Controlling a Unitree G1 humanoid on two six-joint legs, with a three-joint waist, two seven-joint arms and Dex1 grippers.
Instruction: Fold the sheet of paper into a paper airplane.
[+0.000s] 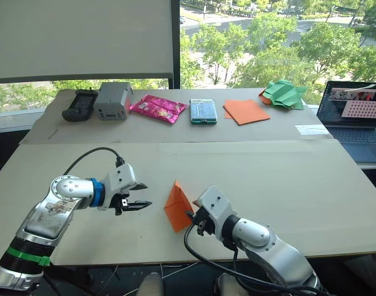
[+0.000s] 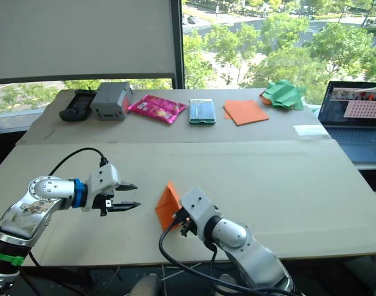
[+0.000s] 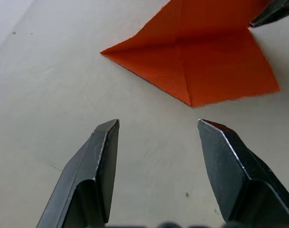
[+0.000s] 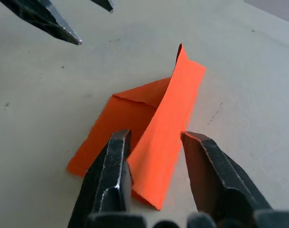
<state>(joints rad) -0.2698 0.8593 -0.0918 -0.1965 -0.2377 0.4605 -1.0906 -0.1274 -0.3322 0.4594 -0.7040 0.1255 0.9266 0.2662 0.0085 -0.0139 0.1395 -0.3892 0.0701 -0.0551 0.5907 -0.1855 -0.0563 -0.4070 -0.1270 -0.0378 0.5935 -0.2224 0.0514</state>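
The sheet of paper (image 1: 177,206), bright orange and creased, lies folded on the near table with one flap standing up. In the right wrist view that flap (image 4: 163,128) rises between the two fingers of my right gripper (image 4: 156,135), which straddle it with a gap on the far side. The right gripper (image 1: 192,217) is at the paper's right edge. My left gripper (image 1: 143,195) hovers just left of the paper, open and empty. From the left wrist view the sheet of paper (image 3: 191,61) lies flat-creased just beyond the left gripper (image 3: 158,124).
The back table holds a black handset (image 1: 80,105), a grey box (image 1: 112,100), a pink packet (image 1: 157,108), a teal box (image 1: 203,111), smooth orange sheets (image 1: 246,111) and a green paper shape (image 1: 285,94). A laptop (image 1: 354,117) sits at the right.
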